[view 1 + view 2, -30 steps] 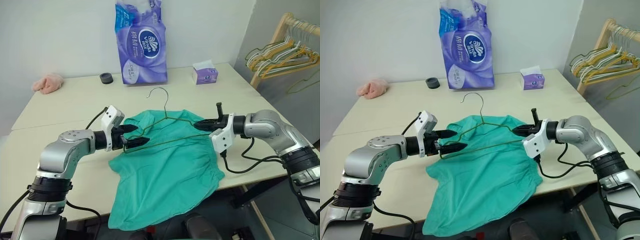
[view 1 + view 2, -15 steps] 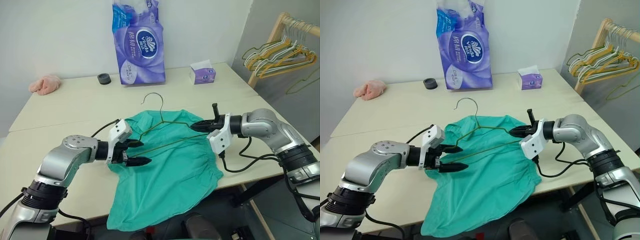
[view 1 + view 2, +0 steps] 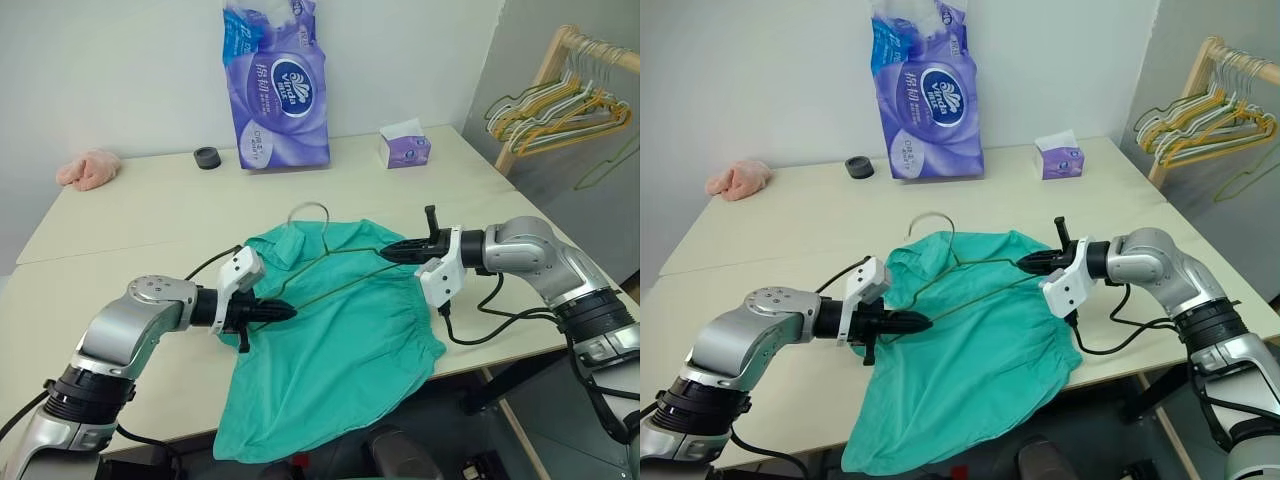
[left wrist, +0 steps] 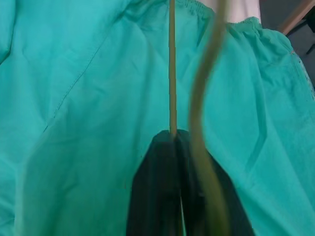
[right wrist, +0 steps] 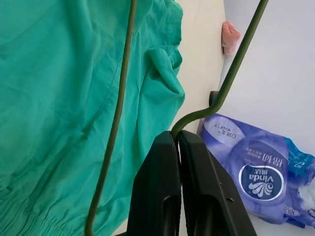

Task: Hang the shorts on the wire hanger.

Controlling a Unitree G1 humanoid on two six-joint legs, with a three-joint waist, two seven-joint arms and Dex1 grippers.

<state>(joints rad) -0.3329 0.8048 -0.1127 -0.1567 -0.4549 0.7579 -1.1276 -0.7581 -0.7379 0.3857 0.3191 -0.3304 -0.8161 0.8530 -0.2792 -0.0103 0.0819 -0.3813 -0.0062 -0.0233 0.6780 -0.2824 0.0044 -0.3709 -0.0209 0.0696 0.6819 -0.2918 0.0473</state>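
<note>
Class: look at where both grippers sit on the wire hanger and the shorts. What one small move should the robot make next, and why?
Probably open the right gripper to let go of the wire hanger, while the left keeps hold of it. The left gripper is shut on its lower bar, the right gripper on its shoulder, while the shorts lie flat on the table beneath it, not yet threaded.

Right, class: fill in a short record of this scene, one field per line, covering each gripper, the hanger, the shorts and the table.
left gripper: shut on the wire hanger, at its left corner
right gripper: shut on the wire hanger, at its right end
shorts: spread under the hanger, lower part drooping over the table edge
task state: shorts not yet hung
</note>
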